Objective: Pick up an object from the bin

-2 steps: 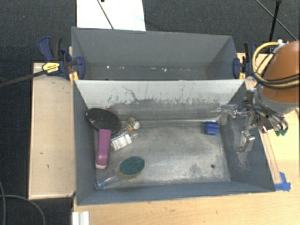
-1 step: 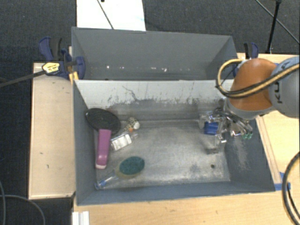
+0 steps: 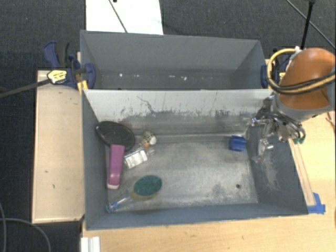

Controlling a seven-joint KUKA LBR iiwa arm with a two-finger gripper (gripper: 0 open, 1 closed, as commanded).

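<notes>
My gripper (image 3: 261, 145) hangs at the right side of the bin, over the sloping right wall. A small blue block (image 3: 237, 143) lies on the bin floor just left of it, close but apart. Across the floor at the left lie a black round brush head (image 3: 115, 133) with a pink handle (image 3: 115, 166), a small clear bottle (image 3: 139, 154) and a green round scrubber (image 3: 147, 186) on a clear handle.
The arm with its orange cover and cables comes in over the bin's right rim. A wide stretch of bare floor separates the blue block from the things at the left. Steep grey walls slope up on every side.
</notes>
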